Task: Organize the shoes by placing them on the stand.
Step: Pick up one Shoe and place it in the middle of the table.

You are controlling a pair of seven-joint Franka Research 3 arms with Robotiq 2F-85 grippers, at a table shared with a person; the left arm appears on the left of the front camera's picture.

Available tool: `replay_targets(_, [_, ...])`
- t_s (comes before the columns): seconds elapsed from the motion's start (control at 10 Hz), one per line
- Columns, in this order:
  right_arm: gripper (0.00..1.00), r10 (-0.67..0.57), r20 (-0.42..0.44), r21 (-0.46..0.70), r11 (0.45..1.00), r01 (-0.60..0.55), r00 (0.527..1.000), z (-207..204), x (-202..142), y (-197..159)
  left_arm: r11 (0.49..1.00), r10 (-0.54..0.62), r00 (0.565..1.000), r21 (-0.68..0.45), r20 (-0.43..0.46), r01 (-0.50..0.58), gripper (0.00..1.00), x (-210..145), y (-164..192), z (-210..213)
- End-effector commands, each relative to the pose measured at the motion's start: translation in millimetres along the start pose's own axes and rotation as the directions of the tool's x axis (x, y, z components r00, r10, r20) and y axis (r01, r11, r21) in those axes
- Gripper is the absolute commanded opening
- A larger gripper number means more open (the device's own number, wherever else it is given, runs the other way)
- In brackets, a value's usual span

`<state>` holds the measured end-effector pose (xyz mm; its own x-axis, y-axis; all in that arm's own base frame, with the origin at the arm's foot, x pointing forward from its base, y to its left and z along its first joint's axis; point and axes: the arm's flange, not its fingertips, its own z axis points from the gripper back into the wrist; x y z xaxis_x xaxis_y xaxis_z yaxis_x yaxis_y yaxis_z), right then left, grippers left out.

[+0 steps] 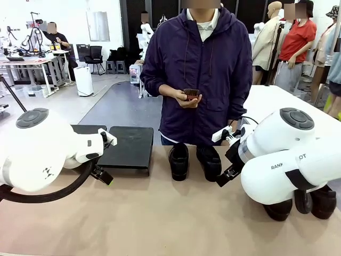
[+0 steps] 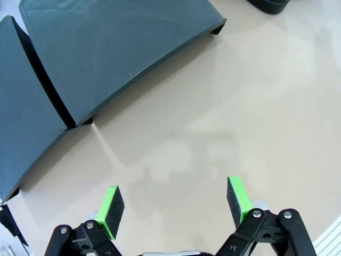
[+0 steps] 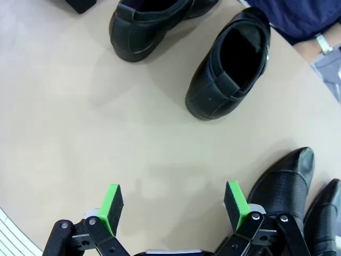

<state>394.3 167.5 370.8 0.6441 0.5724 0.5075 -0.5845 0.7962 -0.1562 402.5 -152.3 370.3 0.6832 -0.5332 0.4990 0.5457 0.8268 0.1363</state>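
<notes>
On the workshop's beige tabletop (image 1: 160,213), shoes (image 1: 178,160) beside the stand (image 1: 128,146), left claw (image 2: 173,200) and right claw (image 3: 173,205) released

Shoes (image 1: 178,160) glossy blk; stand (image 1: 128,146) matte blk; tabletop (image 1: 160,218) beige; pads (image 2: 111,210) green.

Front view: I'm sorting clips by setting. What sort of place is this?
Probably a robotics lab or workshop: a cluttered workbench with cables and gear, and an office chair on open grey floor.

The right arm (image 1: 287,160) hides most of two shoes (image 1: 325,205); the left arm (image 1: 37,154) perhaps half one platform (image 1: 89,128).
</notes>
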Motion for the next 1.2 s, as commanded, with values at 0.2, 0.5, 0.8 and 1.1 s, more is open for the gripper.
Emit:
replay_targets(0.2, [1.0, -0.001, 0.0, 0.0, 1.0, 0.001, 1.0, 0, 0, 0, 1.0, 0.001, 1.0, 0.0, 0.001, -0.001, 1.0, 0, 1, 0])
replay_targets(0.5, [1.0, -0.033, -0.034, 0.123, 0.992, 0.037, 0.999, 65, 1, -14, 0.985, 0.059, 0.996, -0.159, -0.059, -0.068, 1.0, 21, 7, 62])
replay_targets(0.8, [1.0, -0.115, -0.01, 0.108, 0.987, 0.115, 0.993, 123, -8, -16, 0.962, 0.106, 0.99, -0.244, -0.094, -0.126, 1.0, 36, 19, 129])
replay_targets(1.1, [1.0, -0.275, 0.07, 0.27, 0.931, 0.247, 0.959, 216, -42, -39, 0.9, 0.15, 0.987, -0.404, -0.059, -0.161, 1.0, 7, 67, 215])
